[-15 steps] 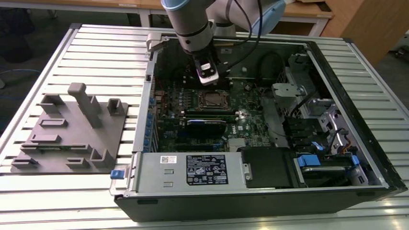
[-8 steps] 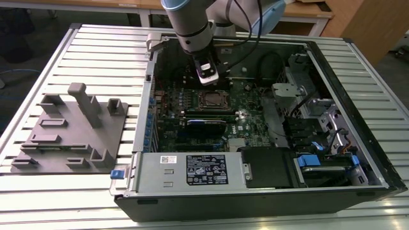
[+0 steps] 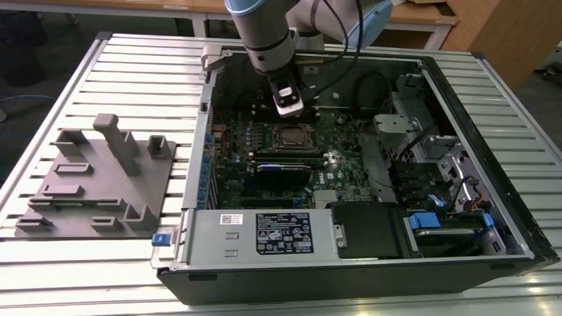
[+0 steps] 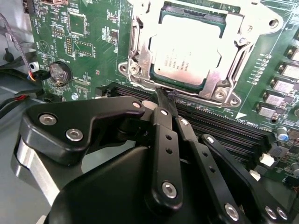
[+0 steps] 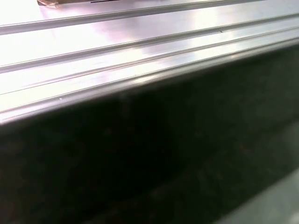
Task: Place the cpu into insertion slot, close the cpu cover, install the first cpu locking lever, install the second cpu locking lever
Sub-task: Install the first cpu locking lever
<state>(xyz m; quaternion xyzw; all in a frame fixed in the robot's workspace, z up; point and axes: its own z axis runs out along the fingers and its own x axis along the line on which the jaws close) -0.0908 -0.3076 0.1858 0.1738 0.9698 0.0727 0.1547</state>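
In the second wrist view the cpu point(image 4: 187, 46), a flat chip with a silvery-grey top, lies in the insertion slot point(image 4: 161, 13) on the green motherboard point(image 4: 93, 28). The cpu cover point(image 4: 216, 80), a silvery frame, lies flat around the chip. My gripper point(image 4: 166, 97) is just beside the socket's edge towards the long black memory slots point(image 4: 219, 123). Its black fingers point(image 4: 163, 121) are pressed together with nothing between them. In the exterior view the gripper point(image 3: 291, 105) hangs inside the open computer case, right above the socket point(image 3: 290, 136).
The open case point(image 3: 351, 276) lies on a slatted metal table point(image 3: 131, 66). A grey fixture block point(image 3: 97, 178) with posts stands on the exterior view's left. Cables point(image 3: 369, 79), drive bays point(image 3: 439, 224) and the power supply point(image 3: 263, 234) crowd the case. A coin battery point(image 4: 60, 72) sits near the gripper.
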